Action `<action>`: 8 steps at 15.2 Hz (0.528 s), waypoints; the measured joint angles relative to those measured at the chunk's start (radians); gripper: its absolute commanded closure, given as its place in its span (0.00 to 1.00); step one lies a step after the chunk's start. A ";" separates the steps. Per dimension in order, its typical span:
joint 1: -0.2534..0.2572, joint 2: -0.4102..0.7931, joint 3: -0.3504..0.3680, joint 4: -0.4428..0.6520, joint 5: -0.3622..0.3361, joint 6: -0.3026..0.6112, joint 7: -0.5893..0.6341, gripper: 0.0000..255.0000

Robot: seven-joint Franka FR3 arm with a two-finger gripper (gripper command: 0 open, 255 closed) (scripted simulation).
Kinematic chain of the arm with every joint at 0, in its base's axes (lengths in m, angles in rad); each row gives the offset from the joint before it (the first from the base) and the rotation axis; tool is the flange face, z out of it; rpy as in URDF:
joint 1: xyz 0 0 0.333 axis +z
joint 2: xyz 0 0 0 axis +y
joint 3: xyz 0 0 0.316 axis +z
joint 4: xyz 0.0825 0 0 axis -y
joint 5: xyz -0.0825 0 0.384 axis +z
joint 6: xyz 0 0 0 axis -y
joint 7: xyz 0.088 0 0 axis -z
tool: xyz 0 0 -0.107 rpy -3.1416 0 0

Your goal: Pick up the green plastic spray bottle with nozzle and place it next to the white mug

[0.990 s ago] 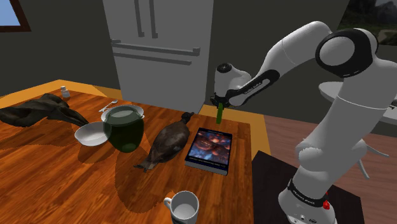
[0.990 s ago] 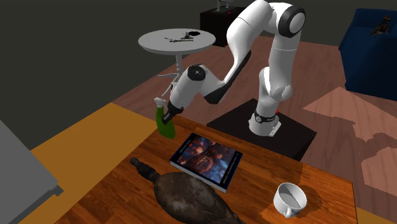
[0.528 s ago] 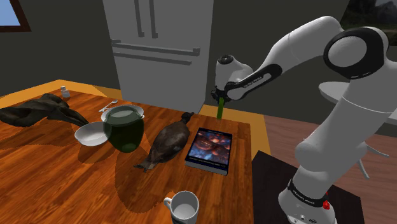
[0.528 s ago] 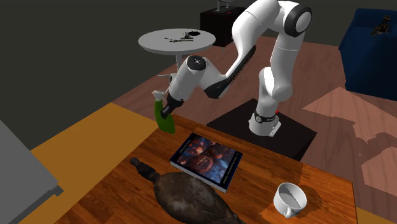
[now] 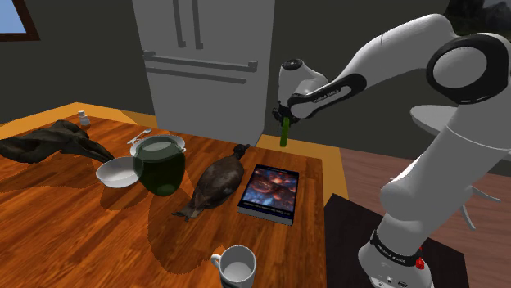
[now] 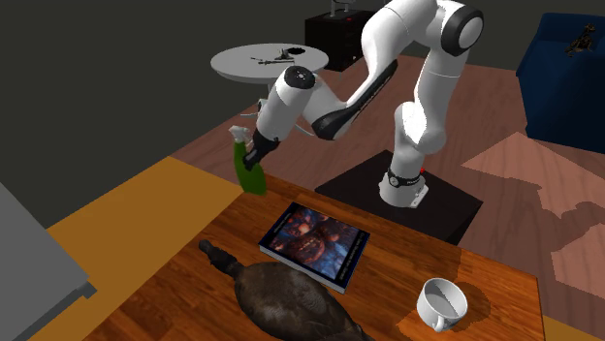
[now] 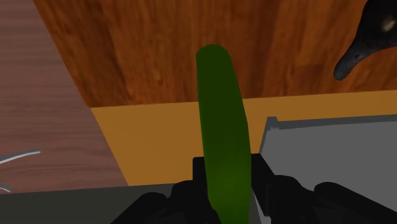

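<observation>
The green spray bottle [image 6: 250, 174] with a pale nozzle hangs in the air above the far corner of the wooden table, clasped by my black gripper [image 6: 255, 153]. In the shoulder view the bottle [image 5: 284, 133] shows as a thin green strip under the gripper [image 5: 284, 117]. In the wrist view the bottle [image 7: 222, 137] runs out between the two fingers [image 7: 198, 172], which press on its sides. The white mug [image 5: 234, 267] stands near the table's front edge, and lies at the second exterior view's lower right as mug [image 6: 441, 302].
A picture book [image 5: 269, 192] lies flat between bottle and mug. A dark duck figure [image 5: 216, 184], a green jar [image 5: 160, 164], a white bowl [image 5: 117, 172] and a dark bird-like figure [image 5: 53, 141] fill the table's left. A grey fridge [image 5: 205, 57] stands behind.
The gripper has risen with the bottle, lifting it higher above the table corner. Nothing else on the table has moved.
</observation>
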 measured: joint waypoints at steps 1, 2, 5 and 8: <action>0.001 -0.004 -0.001 0.010 0.009 -0.011 -0.011 1.00; 0.002 -0.008 -0.001 0.017 0.017 -0.021 -0.019 1.00; 0.006 -0.026 -0.004 0.036 0.043 -0.051 -0.050 1.00; 0.010 -0.041 -0.006 0.062 0.067 -0.085 -0.077 1.00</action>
